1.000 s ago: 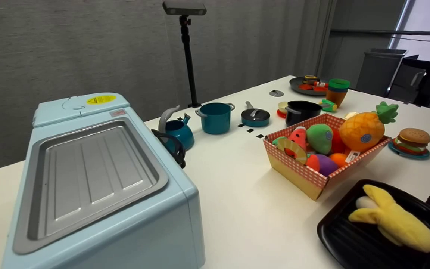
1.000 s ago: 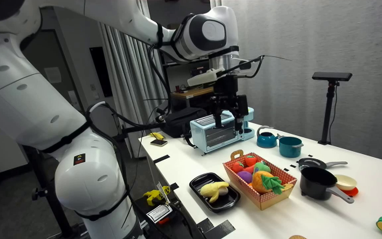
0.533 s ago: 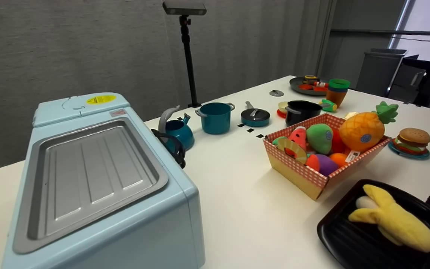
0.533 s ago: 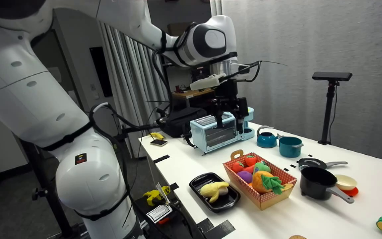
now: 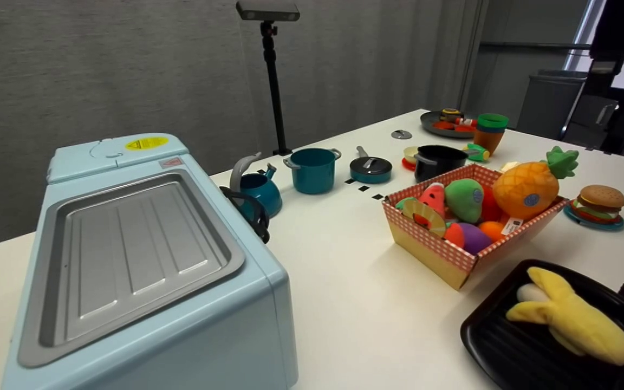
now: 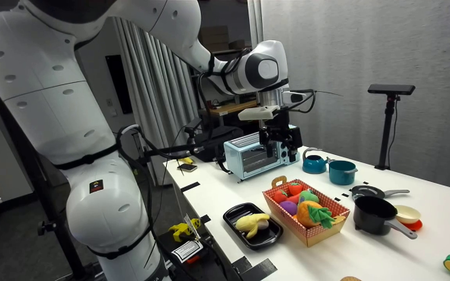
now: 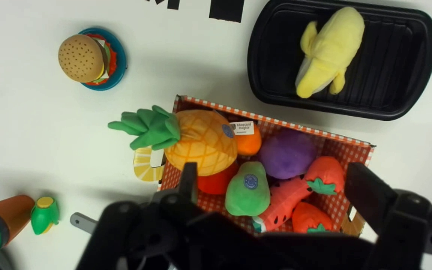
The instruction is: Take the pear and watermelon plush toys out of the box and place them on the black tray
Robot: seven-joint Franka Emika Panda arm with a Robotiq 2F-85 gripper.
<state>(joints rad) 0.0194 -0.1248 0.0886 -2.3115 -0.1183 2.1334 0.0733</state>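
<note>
Wrist view: in the red-checked cardboard box (image 7: 169, 176), the rounded green plush pear (image 7: 248, 189) should be light and squashy, best pinched across its fat middle. Above hangs the black two-fingered gripper (image 7: 273, 171), spread wide, holding nothing. Right of the pear, also inside, the red black-seeded plush watermelon wedge (image 7: 285, 200) probably wants gripping across its narrow width. Farther right, a yellow plush banana (image 7: 336, 43) lies on the black ribbed tray (image 7: 392, 67).
</note>
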